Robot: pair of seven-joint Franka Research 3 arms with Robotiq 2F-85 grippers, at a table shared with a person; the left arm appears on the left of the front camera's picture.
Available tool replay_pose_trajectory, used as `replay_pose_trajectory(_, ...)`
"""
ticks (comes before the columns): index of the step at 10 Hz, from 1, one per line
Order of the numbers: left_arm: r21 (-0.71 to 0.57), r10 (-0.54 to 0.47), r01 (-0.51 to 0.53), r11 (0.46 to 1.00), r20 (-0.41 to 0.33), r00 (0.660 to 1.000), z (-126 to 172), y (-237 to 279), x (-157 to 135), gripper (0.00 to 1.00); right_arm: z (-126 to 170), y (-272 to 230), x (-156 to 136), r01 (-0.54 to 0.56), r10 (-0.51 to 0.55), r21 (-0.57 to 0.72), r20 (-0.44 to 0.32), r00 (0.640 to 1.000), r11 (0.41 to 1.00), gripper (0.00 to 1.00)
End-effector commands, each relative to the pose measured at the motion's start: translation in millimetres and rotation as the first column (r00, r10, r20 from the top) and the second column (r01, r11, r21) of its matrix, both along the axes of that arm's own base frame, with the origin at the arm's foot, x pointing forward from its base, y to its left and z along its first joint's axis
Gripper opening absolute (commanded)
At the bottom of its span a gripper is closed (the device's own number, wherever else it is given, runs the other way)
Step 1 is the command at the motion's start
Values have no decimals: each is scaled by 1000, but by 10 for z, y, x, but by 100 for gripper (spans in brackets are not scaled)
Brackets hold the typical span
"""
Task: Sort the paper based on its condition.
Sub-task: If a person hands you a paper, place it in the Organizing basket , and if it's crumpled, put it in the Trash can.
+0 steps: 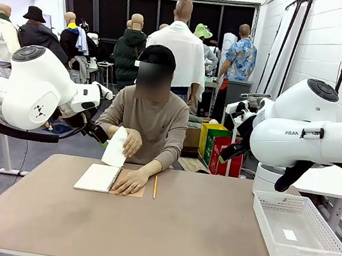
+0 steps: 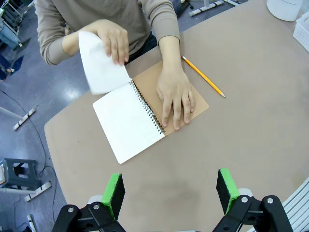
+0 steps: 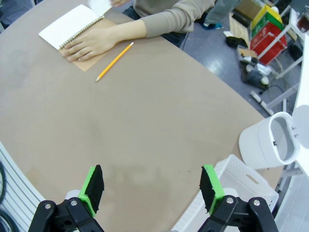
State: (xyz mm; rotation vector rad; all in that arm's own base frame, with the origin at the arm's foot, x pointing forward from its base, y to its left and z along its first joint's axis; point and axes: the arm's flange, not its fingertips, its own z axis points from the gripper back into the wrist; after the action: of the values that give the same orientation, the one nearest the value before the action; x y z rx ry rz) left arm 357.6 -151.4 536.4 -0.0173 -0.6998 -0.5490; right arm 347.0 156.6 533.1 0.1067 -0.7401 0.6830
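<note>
Front view: we see person's hand w/ paper above notebook. Left gripper & right gripper wide apart, nothing held.

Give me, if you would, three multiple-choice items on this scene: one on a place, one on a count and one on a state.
1. The pencil lies:
A. on the table, beside the notebook
B. on the notebook's open page
C. upright in a cup

2. The person presses the notebook's brown cover down with:
A. no hand
B. one hand
C. both hands

3. The right gripper is:
A. open, holding nothing
B. shut on a sheet
C. shut on the pencil

Answers:
1 A: the pencil rests on bare tabletop just past the cover's edge.
2 B: the other hand holds up a white sheet instead.
3 A: its green pads stand wide apart over bare table.
</note>
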Motion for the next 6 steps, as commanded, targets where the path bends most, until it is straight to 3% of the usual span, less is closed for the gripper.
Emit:
replay_pose_trajectory(1, 2, -5, 5, 1000, 1, 1000, 3, -2, -1, 100, -2, 3, 6, 1, -1, 3, 2, 1000, 1000, 100)
replay_pose_trajectory(6, 2, -5, 5, 1000, 1, 1000, 3, -2, -1, 100, -2, 3, 6, 1, -1, 3, 2, 1000, 1000, 100)
